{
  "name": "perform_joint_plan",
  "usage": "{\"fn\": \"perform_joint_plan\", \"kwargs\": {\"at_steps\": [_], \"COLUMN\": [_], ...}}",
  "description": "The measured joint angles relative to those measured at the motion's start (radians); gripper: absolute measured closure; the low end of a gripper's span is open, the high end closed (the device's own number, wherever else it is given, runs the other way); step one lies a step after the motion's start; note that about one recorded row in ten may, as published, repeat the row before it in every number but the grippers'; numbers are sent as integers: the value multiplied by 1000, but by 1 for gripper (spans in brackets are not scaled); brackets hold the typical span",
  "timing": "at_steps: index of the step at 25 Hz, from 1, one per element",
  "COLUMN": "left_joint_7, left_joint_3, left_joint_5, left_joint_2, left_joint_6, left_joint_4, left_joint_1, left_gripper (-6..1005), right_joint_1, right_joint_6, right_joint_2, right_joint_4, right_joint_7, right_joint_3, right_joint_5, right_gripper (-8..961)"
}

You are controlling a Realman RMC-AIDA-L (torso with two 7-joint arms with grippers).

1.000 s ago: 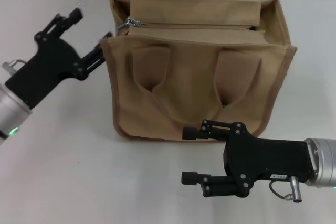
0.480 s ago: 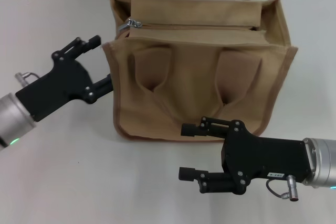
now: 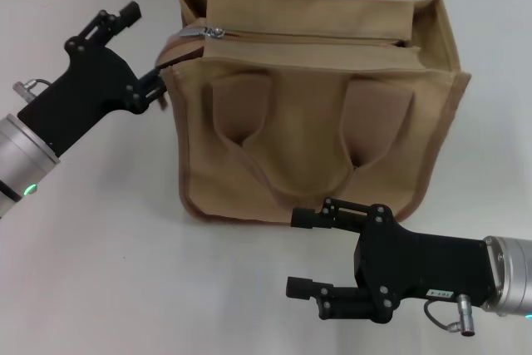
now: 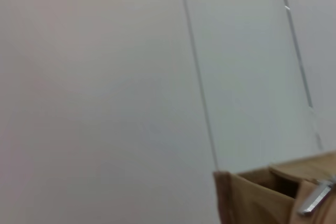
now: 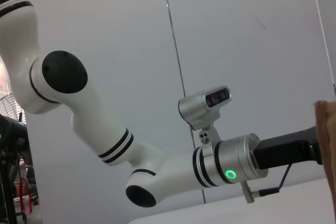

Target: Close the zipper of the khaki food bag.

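The left pincer [image 3: 143, 49], open at upper left, was beside the khaki food bag [image 3: 316, 106] edge; it should brace while the zipper [image 3: 307, 37] is pulled. Right pincer [image 3: 306, 253] waited open, lower centre.

Black claws [image 3: 303, 251], silver-white arms

The head camera looks down at the bag [image 3: 316, 114] on the bench [image 3: 100, 272]; both wrist cameras face the wall [image 4: 105, 77], each catching a bag corner
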Motion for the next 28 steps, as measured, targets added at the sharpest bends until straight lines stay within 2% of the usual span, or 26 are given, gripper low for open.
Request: {"fn": "perform_joint_plan", "kwargs": {"at_steps": [11,21,28], "left_joint_7": [-2,-56,-47], "left_joint_3": [-19,-34,-33], "left_joint_5": [-49,-52,-52], "left_joint_2": [0,1,0], "left_joint_6": [122,83,85], "left_joint_4": [-67,-89,-90], "left_joint_1": [22,0,-4], "left_gripper": [269,276,592], "right_joint_1": [-1,-2,-2], "right_joint_6": [0,-1,0], "right_joint_2": [0,0,0], "right_joint_4": [10,10,10], "right_joint_7": [-11,-11,-11], "right_joint_3": [0,-1,-1], "right_joint_5": [1,1,1], "right_gripper": [194,194,194]}}
